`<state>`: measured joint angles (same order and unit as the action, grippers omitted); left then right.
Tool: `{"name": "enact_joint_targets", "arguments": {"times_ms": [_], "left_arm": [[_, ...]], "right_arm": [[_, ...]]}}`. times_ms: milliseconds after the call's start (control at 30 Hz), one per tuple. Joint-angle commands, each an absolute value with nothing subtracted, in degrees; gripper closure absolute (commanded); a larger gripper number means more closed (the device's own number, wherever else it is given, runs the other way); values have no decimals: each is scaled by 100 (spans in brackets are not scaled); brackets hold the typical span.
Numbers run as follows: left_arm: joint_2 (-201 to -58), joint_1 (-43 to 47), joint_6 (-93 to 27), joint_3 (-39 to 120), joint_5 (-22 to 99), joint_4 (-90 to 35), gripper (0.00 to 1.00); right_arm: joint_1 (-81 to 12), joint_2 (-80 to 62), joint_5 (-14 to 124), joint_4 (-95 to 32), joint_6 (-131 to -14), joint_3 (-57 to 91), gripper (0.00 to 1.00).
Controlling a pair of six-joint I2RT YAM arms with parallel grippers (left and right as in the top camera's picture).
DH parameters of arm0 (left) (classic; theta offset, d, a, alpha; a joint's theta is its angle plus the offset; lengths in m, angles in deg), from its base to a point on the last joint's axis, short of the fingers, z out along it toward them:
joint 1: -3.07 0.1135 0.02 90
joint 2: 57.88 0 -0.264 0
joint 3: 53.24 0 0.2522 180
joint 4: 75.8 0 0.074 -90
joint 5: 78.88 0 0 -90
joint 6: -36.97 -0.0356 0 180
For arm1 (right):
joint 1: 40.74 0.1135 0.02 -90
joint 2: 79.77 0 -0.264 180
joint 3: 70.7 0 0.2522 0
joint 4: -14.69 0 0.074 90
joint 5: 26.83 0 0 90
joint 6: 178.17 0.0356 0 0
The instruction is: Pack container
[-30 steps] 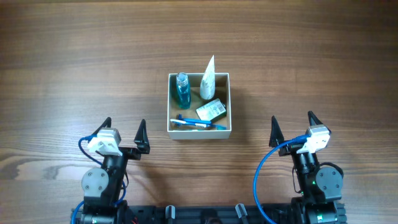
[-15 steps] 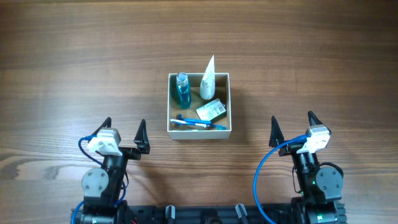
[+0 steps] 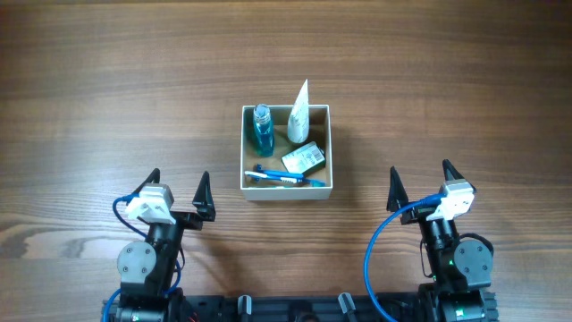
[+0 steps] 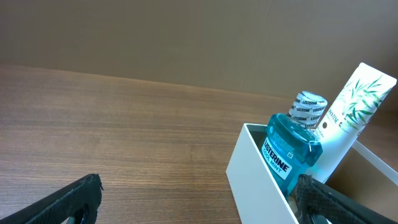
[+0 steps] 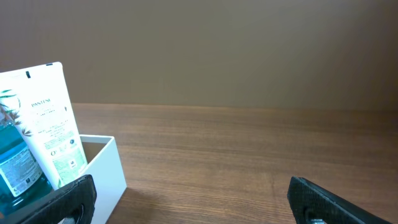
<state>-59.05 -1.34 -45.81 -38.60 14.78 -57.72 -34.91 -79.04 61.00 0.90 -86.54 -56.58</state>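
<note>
The container (image 3: 286,191) is sitting at the middle of the table (image 3: 107,89). It is holding a blue bottle (image 3: 262,128) and a white tube (image 3: 298,114) at its far side, with a toothbrush (image 3: 286,180), a blue razor and a small packet (image 3: 304,158) nearer. The left gripper (image 3: 179,179) and right gripper (image 3: 420,172) are hovering well apart from it, fingers spread wide and gripping nothing.

One box (image 3: 286,192) on the one table (image 3: 107,80). Inside it, five things, one of each kind: one blue bottle (image 3: 262,130), one white tube (image 3: 298,114), one small packet (image 3: 304,158), one blue razor, and one toothbrush (image 3: 284,179), a single one as far as the overhead view lets me tell. Two claws down front: the left claw (image 3: 179,183) and the right claw (image 3: 419,177).
</note>
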Motion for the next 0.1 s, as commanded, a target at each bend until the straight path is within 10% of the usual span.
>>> {"name": "enact_joint_targets", "arguments": {"times_ms": [0, 67], "left_arm": [[-5846, -166, -4504, -3916, 1314, -5770, 0], [-5846, -166, -4504, -3916, 1316, -5772, 0]], "right_arm": [[-3480, -7950, 6008, 105, -8656, -5662, 0], [-3480, -7950, 6008, 105, -8656, -5662, 0]]}}
